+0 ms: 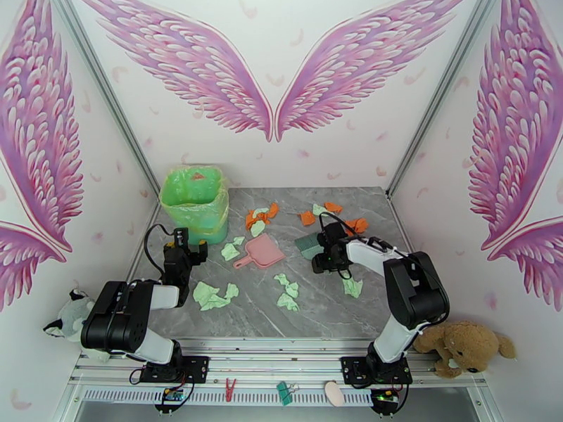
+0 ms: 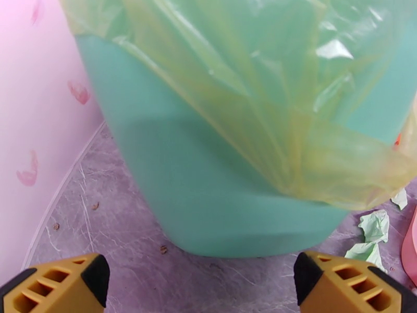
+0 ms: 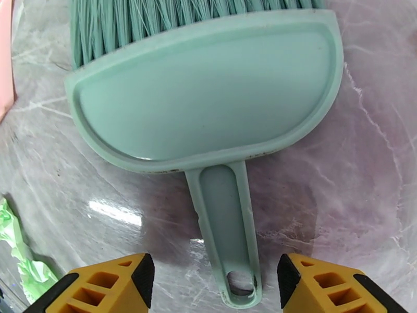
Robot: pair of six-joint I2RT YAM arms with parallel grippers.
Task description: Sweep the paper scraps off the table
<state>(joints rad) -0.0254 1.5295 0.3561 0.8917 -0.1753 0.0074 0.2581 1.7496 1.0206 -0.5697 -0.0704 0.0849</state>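
Observation:
Paper scraps lie scattered over the grey marble table (image 1: 331, 311): mint ones (image 1: 214, 295) (image 1: 287, 290) (image 1: 352, 286) near the front, orange ones (image 1: 260, 216) (image 1: 307, 217) (image 1: 357, 224) further back. My right gripper (image 3: 215, 285) (image 1: 319, 250) is open and low over the table. Its fingers (image 3: 114, 283) straddle the handle end of the green hand brush (image 3: 208, 100) (image 1: 307, 244) without touching it. The pink dustpan (image 1: 260, 252) lies flat mid-table. My left gripper (image 2: 200, 288) (image 1: 191, 246) is open and empty, facing the green bin (image 2: 219, 178).
The green bin (image 1: 193, 205) with a yellow-green liner stands at the back left. Mint scraps (image 2: 372, 233) lie right of it, beside the dustpan's edge (image 2: 411, 246). Another mint scrap (image 3: 21, 246) is left of the right gripper. Walls close in the table's sides.

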